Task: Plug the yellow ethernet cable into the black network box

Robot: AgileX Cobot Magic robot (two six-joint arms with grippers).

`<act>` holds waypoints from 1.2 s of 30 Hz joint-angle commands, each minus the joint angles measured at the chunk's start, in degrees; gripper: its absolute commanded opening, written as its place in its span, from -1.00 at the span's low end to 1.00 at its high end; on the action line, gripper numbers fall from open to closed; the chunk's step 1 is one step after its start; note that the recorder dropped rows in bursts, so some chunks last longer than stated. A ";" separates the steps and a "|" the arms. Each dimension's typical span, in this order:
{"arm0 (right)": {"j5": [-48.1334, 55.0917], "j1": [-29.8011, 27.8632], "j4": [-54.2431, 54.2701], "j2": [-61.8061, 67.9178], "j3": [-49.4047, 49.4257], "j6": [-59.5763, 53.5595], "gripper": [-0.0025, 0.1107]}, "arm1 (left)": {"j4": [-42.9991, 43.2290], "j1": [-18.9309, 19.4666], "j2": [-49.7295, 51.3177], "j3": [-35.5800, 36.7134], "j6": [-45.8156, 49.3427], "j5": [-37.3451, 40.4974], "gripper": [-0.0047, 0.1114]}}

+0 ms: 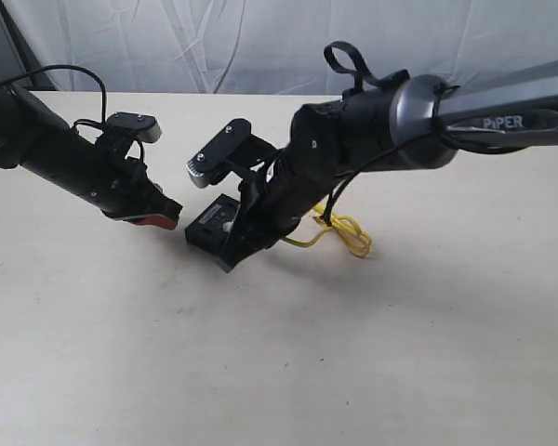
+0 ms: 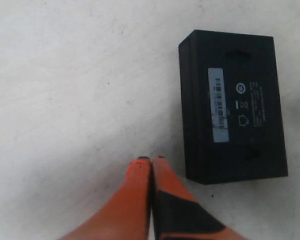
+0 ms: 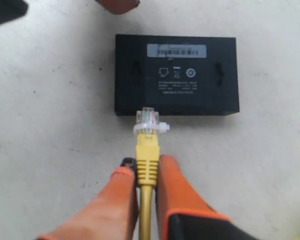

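Observation:
The black network box (image 3: 176, 74) lies flat on the table, its white label strip facing up; it also shows in the left wrist view (image 2: 233, 105) and partly behind the right arm (image 1: 212, 223). My right gripper (image 3: 147, 162) is shut on the yellow ethernet cable (image 3: 148, 160), gripping the boot just behind the clear plug (image 3: 148, 119). The plug tip sits at the box's near side wall. The cable's bundled loop (image 1: 346, 232) trails behind the right arm. My left gripper (image 2: 151, 160) is shut and empty, its tips on the table a little off the box's corner.
A pale table (image 1: 400, 353) carries everything, with a white cloth backdrop (image 1: 260, 42) behind it. The left arm (image 1: 65, 158) reaches in from the left and the right arm (image 1: 400, 121) from the right, meeting near the box.

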 commanded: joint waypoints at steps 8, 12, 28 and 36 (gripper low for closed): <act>-20.72 -0.10 3.06 -1.78 13.16 -0.23 -0.97 | -9.59 0.08 -0.49 -0.22 4.11 0.09 -0.92; -20.85 1.21 1.54 -1.09 13.04 -0.61 -0.97 | -11.59 -0.03 -0.49 -0.22 6.41 0.17 -0.92; -23.36 3.27 0.67 0.88 13.04 -0.61 -0.97 | -14.79 -0.03 3.28 -0.22 6.53 1.72 -0.92; -24.08 3.27 0.67 1.92 12.91 -0.61 -0.97 | -14.90 -0.03 3.42 -0.22 6.53 1.72 -0.92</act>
